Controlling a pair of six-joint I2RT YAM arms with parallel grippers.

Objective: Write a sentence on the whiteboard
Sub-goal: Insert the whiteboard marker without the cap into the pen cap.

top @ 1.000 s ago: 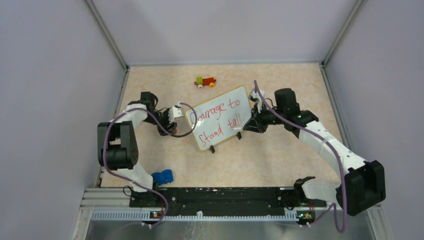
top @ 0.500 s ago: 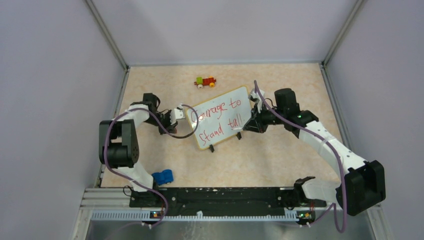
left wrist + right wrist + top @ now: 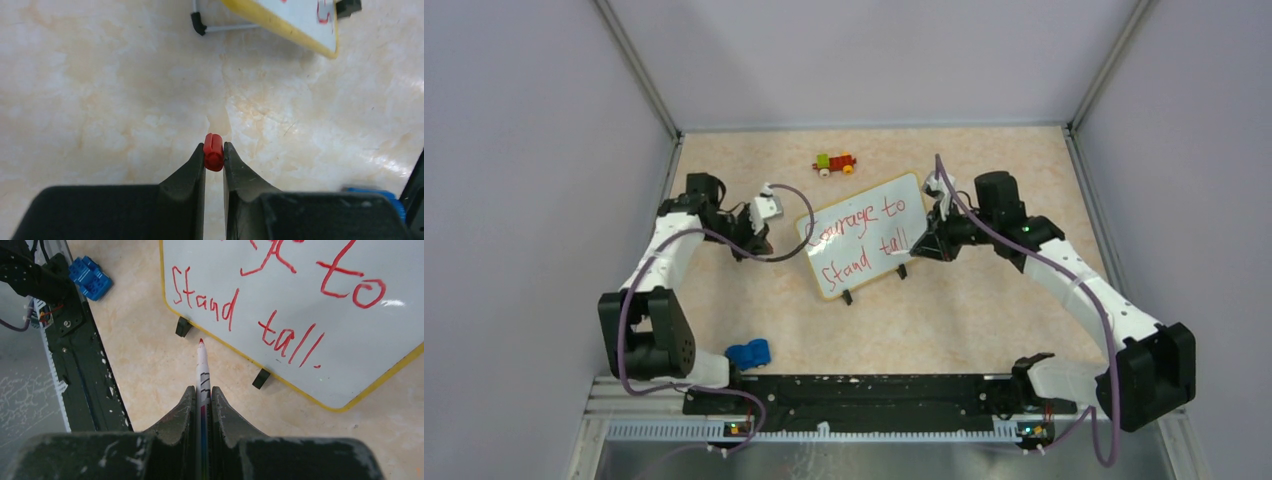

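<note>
Across the pale marbled counter (image 3: 984, 320), boxed in by plain lilac-grey walls (image 3: 524, 150) and metal corner posts, the whiteboard (image 3: 879, 262) stands tilted on its small black feet near the middle. The sentence (image 3: 862, 232) on it, "Courage to stand tall.", runs in red over two lines. A small toy train (image 3: 835, 162) sits behind the board near the back wall, and a blue block (image 3: 748, 353) lies by the rail at the front left.

Compared with a second ago, the left arm (image 3: 669, 250) has risen by the board's left edge, with its elbow swung lower and further out, and its fingers have closed up. The right arm (image 3: 1064, 275) has hardly moved.

The left pincer (image 3: 214, 150) points down at bare counter, well apart from the board's corner. It pinches a small red cap (image 3: 213, 152) between its fingertips. The right arm reaches in from the right side. The right pincer (image 3: 202, 392) is clamped on a marker (image 3: 202, 365), whose red tip hangs over the counter just off the board's near edge, between the two feet.
</note>
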